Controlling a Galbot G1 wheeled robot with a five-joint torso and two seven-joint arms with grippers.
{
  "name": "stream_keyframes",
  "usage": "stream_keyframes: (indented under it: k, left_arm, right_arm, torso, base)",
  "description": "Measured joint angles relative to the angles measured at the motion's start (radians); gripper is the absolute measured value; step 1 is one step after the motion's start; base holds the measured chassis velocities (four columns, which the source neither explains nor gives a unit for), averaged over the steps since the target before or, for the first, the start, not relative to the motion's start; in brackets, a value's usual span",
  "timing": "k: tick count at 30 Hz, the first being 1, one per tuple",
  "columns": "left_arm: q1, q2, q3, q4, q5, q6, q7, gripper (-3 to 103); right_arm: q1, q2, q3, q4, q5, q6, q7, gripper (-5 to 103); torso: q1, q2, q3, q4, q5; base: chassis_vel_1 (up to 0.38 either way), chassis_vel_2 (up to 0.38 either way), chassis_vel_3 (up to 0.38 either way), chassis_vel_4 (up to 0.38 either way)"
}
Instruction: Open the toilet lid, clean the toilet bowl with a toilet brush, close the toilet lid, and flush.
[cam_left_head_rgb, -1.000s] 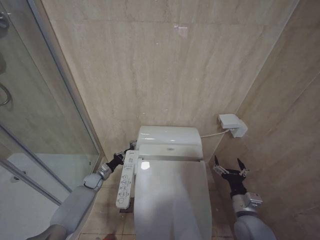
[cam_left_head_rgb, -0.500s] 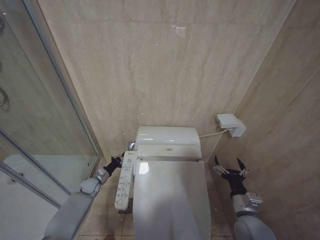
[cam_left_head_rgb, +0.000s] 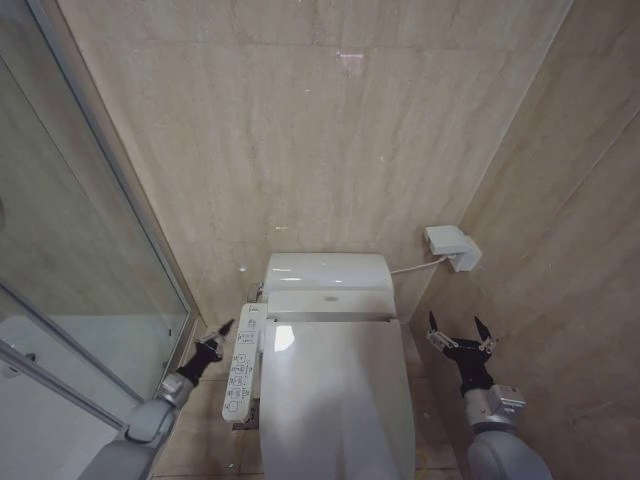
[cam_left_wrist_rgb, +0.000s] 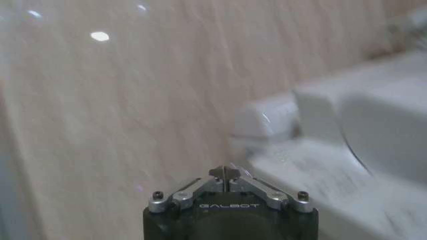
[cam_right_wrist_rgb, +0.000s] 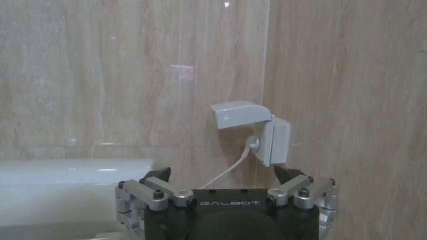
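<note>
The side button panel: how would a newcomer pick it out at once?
Start at the white toilet against the back wall. On the robot's left, by the shut left gripper, runs the side button panel. Unlike the plain toilet lid, it carries rows of small buttons.

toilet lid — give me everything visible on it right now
The toilet lid, a large smooth white plastic oval cover with a glossy sheen, is shut flat over the seat, hiding the bowl. Its hinge end meets the white rear housing near the wall; the rounded front runs toward the camera and out of the head view's bottom edge. A white side button panel runs along its left edge. Nothing touches it: the left gripper, fingers shut, sits beside that panel, and the open right gripper hovers off its right side.
</note>
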Motion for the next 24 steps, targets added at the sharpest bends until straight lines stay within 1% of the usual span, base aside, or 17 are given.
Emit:
stream_keyframes:
  k: [3, 4, 5, 6, 8, 9, 10, 11, 12, 13, 14, 17, 18, 19, 20, 21, 24]
  left_arm:
    - [0.065, 0.008, -0.05, -0.088, -0.011, 0.026, -0.025, -1]
    - [0.165, 0.012, -0.135, -0.212, -0.026, 0.057, -0.048, -1]
    - [0.24, 0.009, -0.208, -0.297, -0.031, 0.074, -0.075, 26]
    - [0.24, 0.009, -0.208, -0.297, -0.031, 0.074, -0.075, 26]
    - [0.321, 0.003, -0.299, -0.395, -0.032, 0.095, -0.119, 26]
    - [0.353, -0.002, -0.338, -0.432, -0.032, 0.103, -0.136, 26]
    - [0.353, -0.002, -0.338, -0.432, -0.032, 0.103, -0.136, 26]
    - [0.392, -0.013, -0.388, -0.483, -0.033, 0.117, -0.163, 26]
    - [0.418, -0.025, -0.418, -0.52, -0.034, 0.135, -0.188, 53]
    - [0.449, -0.039, -0.448, -0.569, -0.038, 0.17, -0.226, 53]
    - [0.449, -0.039, -0.448, -0.569, -0.038, 0.17, -0.226, 53]
    - [0.521, -0.077, -0.5, -0.705, -0.104, 0.31, -0.34, 53]
    - [0.521, -0.077, -0.5, -0.705, -0.104, 0.31, -0.34, 53]
    - [0.54, -0.085, -0.511, -0.735, -0.119, 0.331, -0.352, 53]
    - [0.56, -0.092, -0.52, -0.764, -0.128, 0.339, -0.356, 80]
    - [0.56, -0.092, -0.52, -0.764, -0.128, 0.339, -0.356, 80]
    - [0.614, -0.101, -0.528, -0.852, -0.139, 0.341, -0.353, 80]
  right_arm:
    - [0.0, 0.0, 0.0, 0.0, 0.0, 0.0, 0.0, 100]
    - [0.0, 0.0, 0.0, 0.0, 0.0, 0.0, 0.0, 100]
    - [0.0, 0.0, 0.0, 0.0, 0.0, 0.0, 0.0, 100]
    - [0.0, 0.0, 0.0, 0.0, 0.0, 0.0, 0.0, 100]
    - [0.0, 0.0, 0.0, 0.0, 0.0, 0.0, 0.0, 100]
    - [0.0, 0.0, 0.0, 0.0, 0.0, 0.0, 0.0, 100]
    - [0.0, 0.0, 0.0, 0.0, 0.0, 0.0, 0.0, 100]
    - [0.0, 0.0, 0.0, 0.0, 0.0, 0.0, 0.0, 100]
    - [0.0, 0.0, 0.0, 0.0, 0.0, 0.0, 0.0, 100]
    - [0.0, 0.0, 0.0, 0.0, 0.0, 0.0, 0.0, 100]
    - [0.0, 0.0, 0.0, 0.0, 0.0, 0.0, 0.0, 100]
    - [0.0, 0.0, 0.0, 0.0, 0.0, 0.0, 0.0, 100]
    - [0.0, 0.0, 0.0, 0.0, 0.0, 0.0, 0.0, 100]
    - [0.0, 0.0, 0.0, 0.0, 0.0, 0.0, 0.0, 100]
    - [0.0, 0.0, 0.0, 0.0, 0.0, 0.0, 0.0, 100]
    - [0.0, 0.0, 0.0, 0.0, 0.0, 0.0, 0.0, 100]
    - [0.0, 0.0, 0.0, 0.0, 0.0, 0.0, 0.0, 100]
  torso:
    - [0.0, 0.0, 0.0, -0.0002, 0.0003]
    - [0.0, 0.0, 0.0, 0.0004, 0.0]
    - [0.0, 0.0, 0.0, 0.0009, 0.0004]
    - [0.0, 0.0, 0.0, 0.0009, 0.0004]
    - [0.0, 0.0, 0.0, 0.0005, -0.0002]
    - [0.0, 0.0, 0.0, 0.0007, 0.0007]
    - [0.0, 0.0, 0.0, 0.0007, 0.0007]
    - [0.0, 0.0, 0.0, 0.0007, 0.0005]
    - [0.0, 0.0, 0.0, 0.0005, 0.0001]
    - [0.0, 0.0, 0.0, 0.0005, 0.0002]
    - [0.0, 0.0, 0.0, 0.0005, 0.0002]
    - [0.0, 0.0, 0.0, 0.0002, 0.0002]
    - [0.0, 0.0, 0.0, 0.0002, 0.0002]
    - [0.0, 0.0, 0.0, 0.0004, 0.0004]
    - [0.0, 0.0, 0.0, 0.0006, 0.0003]
    - [0.0, 0.0, 0.0, 0.0006, 0.0003]
    - [0.0, 0.0, 0.0, 0.0006, 0.0004]
  base:
    - [0.0, 0.0, 0.0, 0.0]
    - [0.0, 0.0, 0.0, 0.0]
    - [0.0, 0.0, 0.0, 0.0]
    - [0.0, 0.0, 0.0, 0.0]
    - [0.0, 0.0, 0.0, 0.0]
    - [0.0, 0.0, 0.0, 0.0]
    - [0.0, 0.0, 0.0, 0.0]
    - [0.0, 0.0, 0.0, 0.0]
    - [0.0, 0.0, 0.0, 0.0]
    - [0.0, 0.0, 0.0, 0.0]
    - [0.0, 0.0, 0.0, 0.0]
    - [0.0, 0.0, 0.0, 0.0]
    - [0.0, 0.0, 0.0, 0.0]
    - [0.0, 0.0, 0.0, 0.0]
    - [0.0, 0.0, 0.0, 0.0]
    - [0.0, 0.0, 0.0, 0.0]
    - [0.0, 0.0, 0.0, 0.0]
